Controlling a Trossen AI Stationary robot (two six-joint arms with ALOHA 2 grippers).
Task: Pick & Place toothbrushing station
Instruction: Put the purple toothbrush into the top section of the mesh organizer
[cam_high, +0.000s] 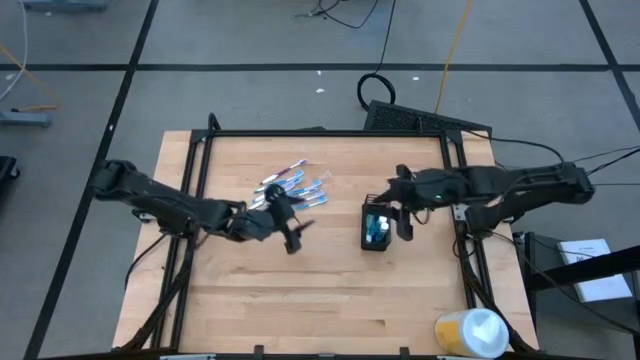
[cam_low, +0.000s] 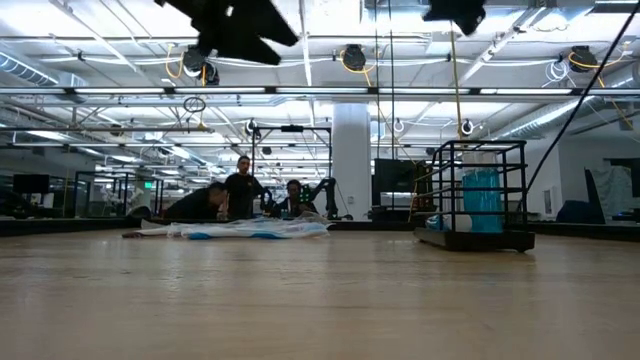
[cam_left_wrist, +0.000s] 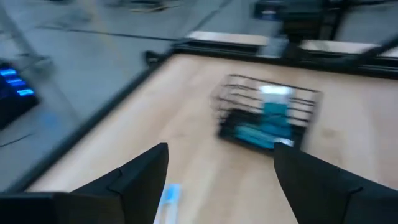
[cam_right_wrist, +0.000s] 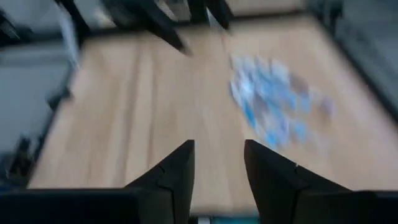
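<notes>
Here the wire-mesh cup (cam_high: 377, 227) is sitting on the worktop (cam_high: 330, 290), holding blue-and-white items. The left gripper (cam_high: 291, 222) is hanging open beside the toothbrushes (cam_high: 296, 186); the right gripper (cam_high: 399, 214), fingers parted and empty, is hovering by the cup.

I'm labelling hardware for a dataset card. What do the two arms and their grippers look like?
Both arms are dark, near-black jointed links, each with black cabling along it. The left gripper and right gripper each end in two flat, matte black, wedge-shaped fingers. No markings are legible.
</notes>
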